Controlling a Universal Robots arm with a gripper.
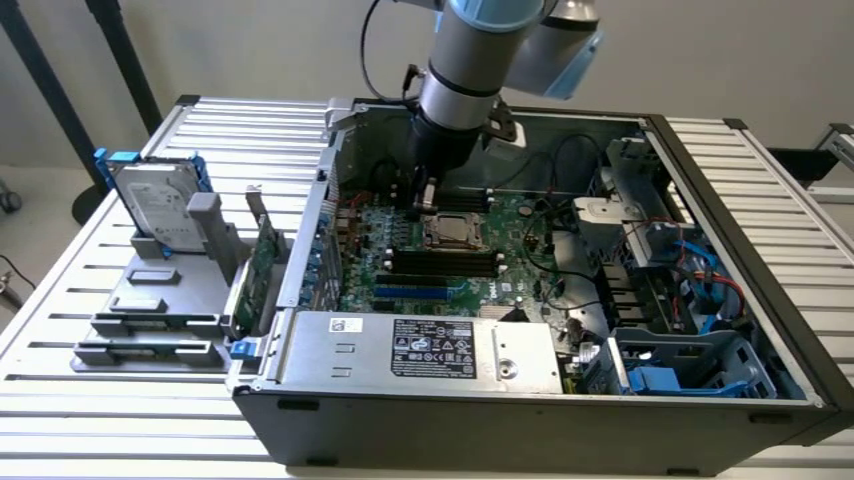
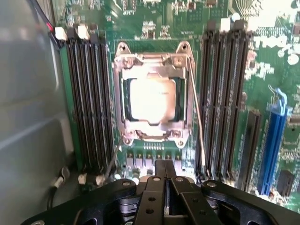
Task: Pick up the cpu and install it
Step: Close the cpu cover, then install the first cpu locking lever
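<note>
The cpu (image 2: 152,98) is a small square chip with a shiny silver top. It lies flat inside the metal socket frame (image 2: 123,101) on the green motherboard (image 1: 514,262). In the exterior view the cpu (image 1: 458,228) sits near the middle of the open computer case (image 1: 534,410). My gripper (image 2: 164,165) hangs above the board just beside the socket, shut, with its black fingers together and nothing between them. From outside, the gripper (image 1: 430,198) hovers over the socket's far edge, apart from the chip.
Black memory slots (image 2: 89,103) flank the socket on both sides, and a blue slot (image 2: 274,140) lies further off. The grey case wall (image 2: 28,117) is close by. On the exterior view's left, a hard drive (image 1: 158,205) and a green card (image 1: 260,275) stand in a grey holder. A power supply (image 1: 420,345) sits at the case front.
</note>
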